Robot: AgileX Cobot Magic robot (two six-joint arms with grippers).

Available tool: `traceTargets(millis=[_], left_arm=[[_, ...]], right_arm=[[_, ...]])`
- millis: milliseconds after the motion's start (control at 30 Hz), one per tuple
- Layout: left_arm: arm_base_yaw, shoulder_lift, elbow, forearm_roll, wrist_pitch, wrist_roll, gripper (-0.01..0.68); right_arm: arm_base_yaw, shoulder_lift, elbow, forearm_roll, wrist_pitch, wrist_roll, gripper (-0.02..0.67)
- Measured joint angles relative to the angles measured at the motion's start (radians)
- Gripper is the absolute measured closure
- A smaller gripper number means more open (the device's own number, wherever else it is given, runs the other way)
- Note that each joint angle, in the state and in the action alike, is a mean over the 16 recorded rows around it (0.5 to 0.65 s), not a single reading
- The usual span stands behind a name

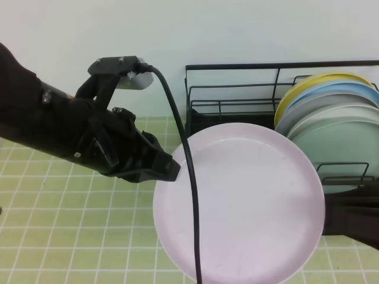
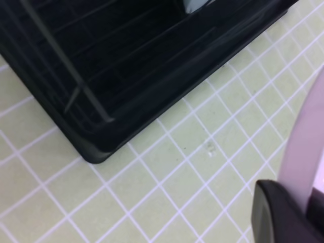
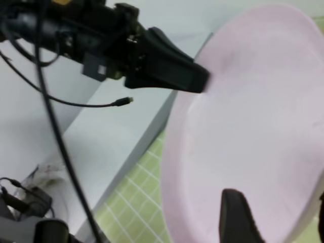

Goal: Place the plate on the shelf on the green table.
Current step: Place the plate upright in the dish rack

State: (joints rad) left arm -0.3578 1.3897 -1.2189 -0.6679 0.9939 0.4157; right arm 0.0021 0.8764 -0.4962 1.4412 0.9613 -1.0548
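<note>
Plate (image 1: 249,207): stiff, smooth, breakable; grip the rim.
Left gripper (image 1: 172,170): jaws clamped on plate's left rim.
Right gripper (image 3: 283,212): jaws wide astride the rim.

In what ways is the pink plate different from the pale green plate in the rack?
The pink plate is held up in front of the rack with its face toward the overhead camera; the pale green plate stands on edge inside the rack. The pink plate is alone, pinched at its rim by the left claw; the green plate leans in a row with other plates. Their colours differ. Both are round, plain and matte.
</note>
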Motion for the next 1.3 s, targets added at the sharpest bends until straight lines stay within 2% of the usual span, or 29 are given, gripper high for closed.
traceTargets(millis=[433, 933, 1300], left_arm=[[-0.005, 0.0, 0.0, -0.016, 0.008, 0.001, 0.667], [-0.005, 0.0, 0.0, -0.019, 0.008, 0.008, 0.667], [-0.005, 0.0, 0.0, -0.019, 0.008, 0.021, 0.666]], right_arm=[[0.0, 0.022, 0.0, 0.024, -0.066, -0.071, 0.31], [0.0, 0.167, 0.0, 0.117, 0.039, -0.174, 0.312], [0.0, 0.281, 0.0, 0.174, 0.117, -0.259, 0.374]])
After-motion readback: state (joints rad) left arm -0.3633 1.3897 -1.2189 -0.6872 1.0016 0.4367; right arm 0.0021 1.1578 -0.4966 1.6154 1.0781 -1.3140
